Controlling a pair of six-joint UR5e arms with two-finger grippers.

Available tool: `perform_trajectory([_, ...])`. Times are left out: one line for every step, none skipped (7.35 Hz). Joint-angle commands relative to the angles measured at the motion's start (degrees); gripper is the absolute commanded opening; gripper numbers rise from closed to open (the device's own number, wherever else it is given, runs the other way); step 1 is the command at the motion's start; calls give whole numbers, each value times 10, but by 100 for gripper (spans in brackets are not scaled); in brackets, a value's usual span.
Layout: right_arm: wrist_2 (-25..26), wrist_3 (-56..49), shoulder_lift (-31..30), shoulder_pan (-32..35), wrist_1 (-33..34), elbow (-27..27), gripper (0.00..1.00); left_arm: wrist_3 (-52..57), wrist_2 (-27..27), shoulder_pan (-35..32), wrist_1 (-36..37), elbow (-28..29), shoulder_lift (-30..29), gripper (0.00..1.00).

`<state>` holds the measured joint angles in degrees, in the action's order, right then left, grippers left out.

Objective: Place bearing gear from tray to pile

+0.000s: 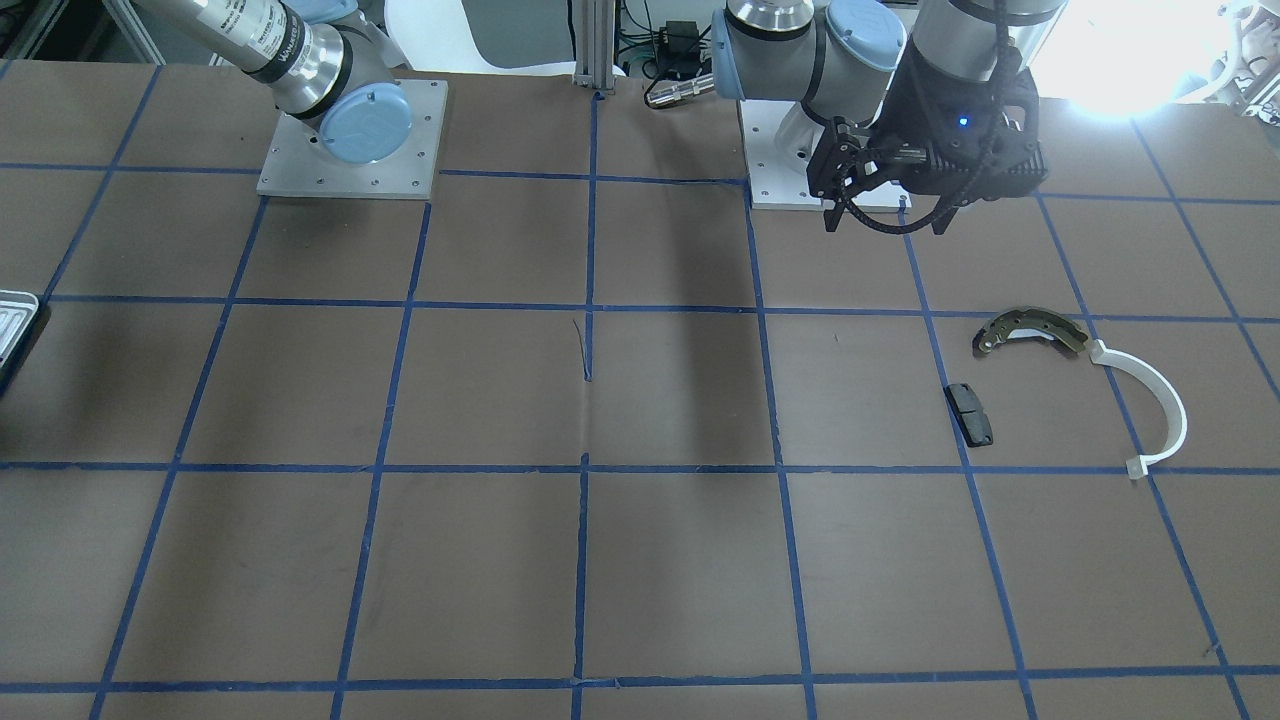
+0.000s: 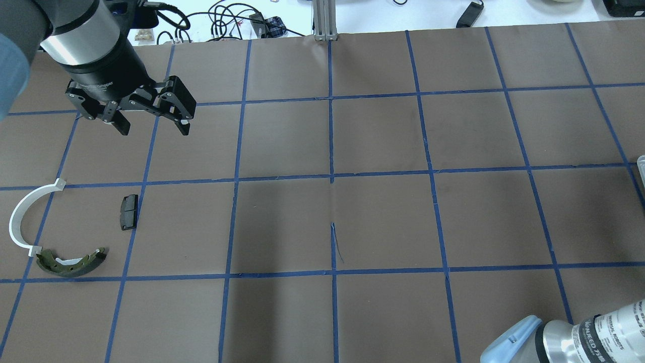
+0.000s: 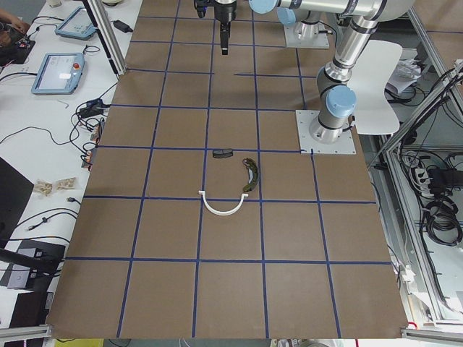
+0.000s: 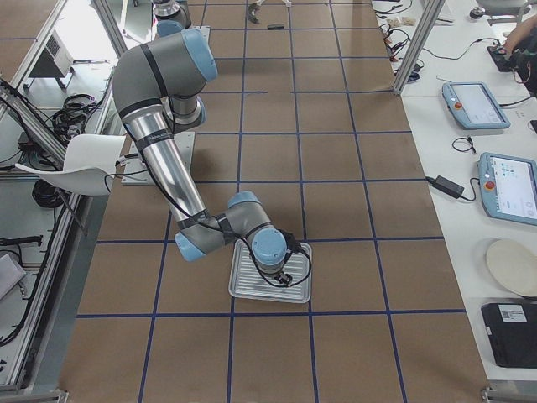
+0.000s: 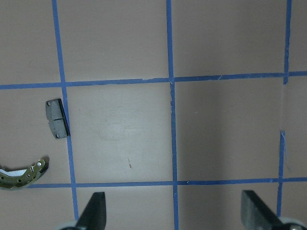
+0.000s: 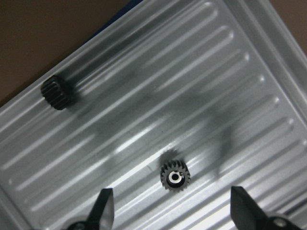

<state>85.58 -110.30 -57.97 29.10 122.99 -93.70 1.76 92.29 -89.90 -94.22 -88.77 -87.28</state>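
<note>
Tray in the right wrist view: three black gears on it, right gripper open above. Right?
Two, not three. The right wrist view shows one black gear lying flat and a second gear near the tray's edge; the right gripper is open above.

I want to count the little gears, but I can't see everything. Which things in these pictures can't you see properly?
Tray: cut off by the frame edge in the front-facing and overhead views; the right arm covers part of it in the right side view.
Right gripper: only its fingertips show, in its wrist view.
Dark gear near the tray's edge: blurred, its centre not visible.
</note>
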Motion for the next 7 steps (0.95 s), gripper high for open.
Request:
perform_trajectory([-2, 22, 6, 1, 7, -1, 67, -1, 0, 0, 0, 0, 0, 100])
perform_trajectory([-2, 24, 6, 1, 7, -2, 47, -2, 0, 0, 0, 0, 0, 100])
perform_trajectory([-2, 25, 7, 1, 6, -1, 26, -2, 0, 0, 0, 0, 1, 100])
perform_trajectory([-2, 24, 7, 1, 4, -2, 19, -4, 0, 0, 0, 0, 1, 100])
perform_trajectory([-2, 24, 10, 1, 2, -2, 19, -5, 0, 0, 0, -1, 1, 100])
perform_trajectory([-2, 25, 8, 0, 1, -1, 19, -4, 1, 0, 0, -3, 2, 100])
perform_trajectory([0, 27, 3, 3, -3, 5, 18, -4, 1, 0, 0, -4, 3, 100])
